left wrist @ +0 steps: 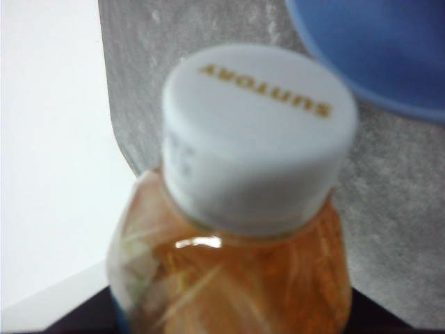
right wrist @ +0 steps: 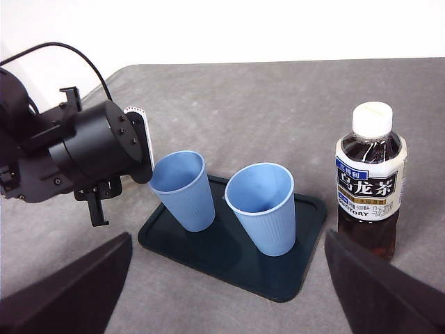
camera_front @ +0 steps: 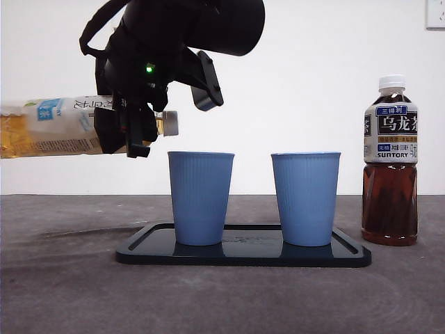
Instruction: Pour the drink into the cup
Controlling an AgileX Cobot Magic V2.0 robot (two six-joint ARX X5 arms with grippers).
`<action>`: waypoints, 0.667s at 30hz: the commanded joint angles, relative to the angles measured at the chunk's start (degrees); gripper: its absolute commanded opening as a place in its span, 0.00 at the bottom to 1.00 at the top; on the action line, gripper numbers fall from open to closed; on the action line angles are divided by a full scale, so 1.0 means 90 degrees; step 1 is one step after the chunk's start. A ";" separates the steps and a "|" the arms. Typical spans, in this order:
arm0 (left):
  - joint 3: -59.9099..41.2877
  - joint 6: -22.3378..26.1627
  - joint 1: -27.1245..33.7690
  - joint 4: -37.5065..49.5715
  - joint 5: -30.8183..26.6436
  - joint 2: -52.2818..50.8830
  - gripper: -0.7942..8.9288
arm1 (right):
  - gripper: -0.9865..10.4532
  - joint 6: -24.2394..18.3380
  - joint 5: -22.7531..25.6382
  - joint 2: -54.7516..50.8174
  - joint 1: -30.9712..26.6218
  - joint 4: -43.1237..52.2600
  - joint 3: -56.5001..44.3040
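Two cups [camera_front: 201,197] wait; left gripper [camera_front: 132,132] clamps capped bottle [camera_front: 59,126] sideways; right gripper [right wrist: 222,292] wide open. Uncap before tipping.

The left arm reaches in from above, its wrist turned sideways; the left gripper [camera_front: 128,132] is clamped on a bottle [camera_front: 49,126], holding it level in the air; the right gripper [right wrist: 226,292] hangs high and back, jaws spread wide, holding nothing.
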 commanded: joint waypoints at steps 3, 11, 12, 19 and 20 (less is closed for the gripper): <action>0.0202 0.0282 -0.0138 0.0044 -0.0396 0.0248 0.20 | 0.47 -0.0102 0.0024 0.0027 0.0027 0.0100 0.0100; 0.0202 0.0374 -0.0160 0.0097 -0.0515 0.0270 0.20 | 0.47 -0.0107 0.0024 0.0027 0.0027 0.0102 0.0100; 0.0202 0.0374 -0.0160 0.0097 -0.0515 0.0270 0.20 | 0.47 -0.0109 0.0024 0.0027 0.0027 0.0102 0.0100; 0.0202 0.0423 -0.0192 0.0087 -0.0636 0.0270 0.20 | 0.47 -0.0148 0.0024 0.0027 0.0027 0.0102 0.0100; 0.0202 0.0459 -0.0204 0.0090 -0.0695 0.0270 0.20 | 0.47 -0.0148 0.0024 0.0027 0.0027 0.0102 0.0100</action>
